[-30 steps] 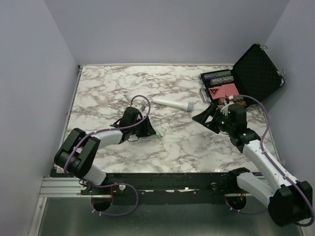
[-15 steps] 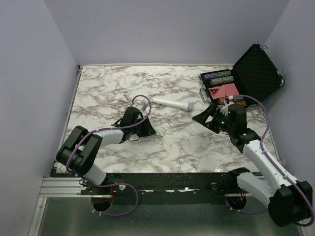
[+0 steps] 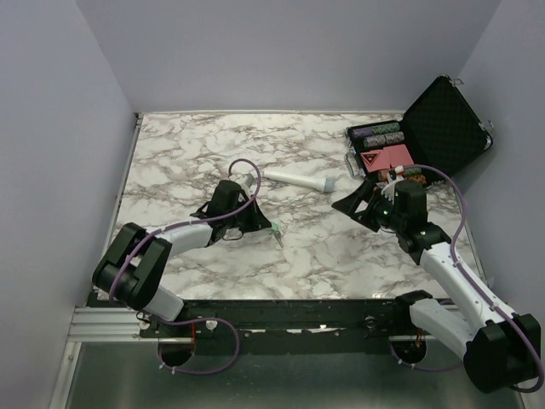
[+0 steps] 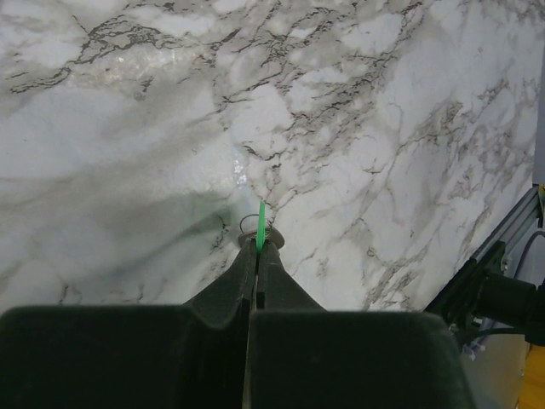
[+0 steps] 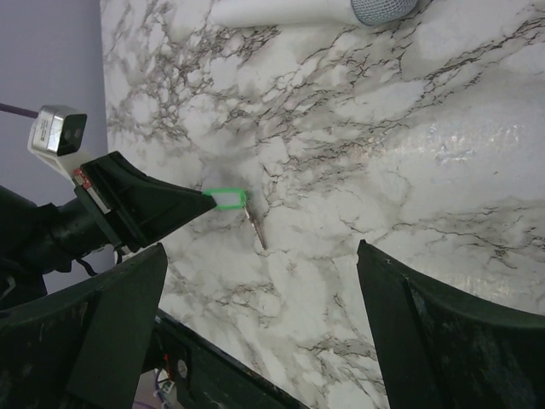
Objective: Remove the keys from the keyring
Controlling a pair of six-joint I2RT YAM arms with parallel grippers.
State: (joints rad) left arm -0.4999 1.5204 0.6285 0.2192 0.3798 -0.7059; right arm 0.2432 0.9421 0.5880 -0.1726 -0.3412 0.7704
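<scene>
The left gripper [image 4: 259, 254] is closed tight on the keyring [image 5: 226, 198]. Its two fingers pinch the green fob by one end, so that the plastic stands on edge between them. The pinch is made low over the marble surface [image 3: 170, 162], a little left of the middle and toward the near side. A thin metal ring [image 5: 247, 207] protrudes from the free end of the fob, and a single small grey key [image 5: 255, 228] trails from it toward the near edge. Whether the key rests on the surface or hangs just clear of it cannot be told. The right gripper [image 5: 262, 290] is spread wide and holds nothing. It is poised to the right of the keyring, well apart from it.

The key is judged to be light, stiff and thin, with slick metal faces. It is best taken by its flat sides close to the ring. The ring is probably springy split wire, so the key would need to be worked round the coil rather than pulled straight off. The fob is light, hard plastic and may pivot in so narrow a pinch. A white cylindrical object [image 3: 298, 180] lies farther back, and an open black case [image 3: 447, 123] stands at the far right.
</scene>
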